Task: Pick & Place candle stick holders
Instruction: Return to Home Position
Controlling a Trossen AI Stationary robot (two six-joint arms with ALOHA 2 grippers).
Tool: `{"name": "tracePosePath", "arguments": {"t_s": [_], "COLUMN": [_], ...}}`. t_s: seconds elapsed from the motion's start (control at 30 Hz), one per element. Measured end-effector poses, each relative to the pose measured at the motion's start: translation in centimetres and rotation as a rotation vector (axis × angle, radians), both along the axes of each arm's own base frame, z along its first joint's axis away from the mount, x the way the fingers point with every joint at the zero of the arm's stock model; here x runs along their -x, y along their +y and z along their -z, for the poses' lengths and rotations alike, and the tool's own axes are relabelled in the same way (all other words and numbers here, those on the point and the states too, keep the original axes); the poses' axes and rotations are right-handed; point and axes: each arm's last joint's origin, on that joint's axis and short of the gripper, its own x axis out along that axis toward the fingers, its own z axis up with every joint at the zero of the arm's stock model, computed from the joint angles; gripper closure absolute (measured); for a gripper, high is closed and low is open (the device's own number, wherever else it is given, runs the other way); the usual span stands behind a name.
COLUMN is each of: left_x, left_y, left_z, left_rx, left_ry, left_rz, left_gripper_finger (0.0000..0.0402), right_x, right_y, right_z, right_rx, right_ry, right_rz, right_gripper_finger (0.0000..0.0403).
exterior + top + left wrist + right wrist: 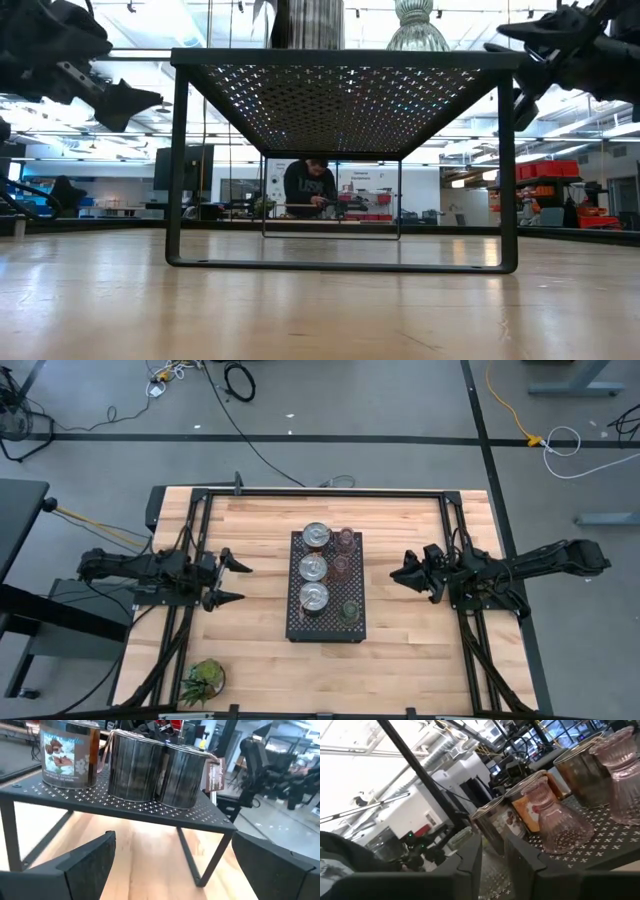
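At the middle of the table (420, 650), six candle holders stood on a black shelf (325, 630), with both tools clear of them.
Three silver holders (313, 568) lined the side nearer the left arm, and two pink holders (341, 566) and a green holder (349, 610) lined the other. The left tool (228, 580) hovered left of the shelf, fingers spread wide and empty. The right tool (405, 572) hovered on the shelf's right, fingers nearly together, gripping nothing.

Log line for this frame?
left hand open, left of shelf | right hand right of shelf | six holders on shelf, none held
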Motion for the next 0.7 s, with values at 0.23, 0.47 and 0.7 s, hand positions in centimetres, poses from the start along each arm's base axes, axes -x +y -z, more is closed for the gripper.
{"name": "tracePosePath", "arguments": {"t_s": [0.23,0.47,0.7], "left_x": [-0.01,-0.01,0.0], "left_y": [0.0,0.0,0.0], "left_z": [-0.14,-0.15,-0.15], "left_rx": [0.109,0.11,0.109], "left_ry": [-0.004,-0.004,-0.005], "left_rz": [-0.005,-0.005,-0.005], "left_gripper_finger": [0.0003,0.0003,0.0003], "right_x": [-0.01,0.1,0.53], "right_y": [-0.05,0.04,0.03], "right_z": [0.0,-0.08,0.08], "right_rx": [-0.001,-0.003,-0.007], "right_ry": [0.0,-0.004,0.027], "right_rz": [0.018,0.021,0.048], "right_gripper_finger": [0.0318,0.0318,0.0318]}}
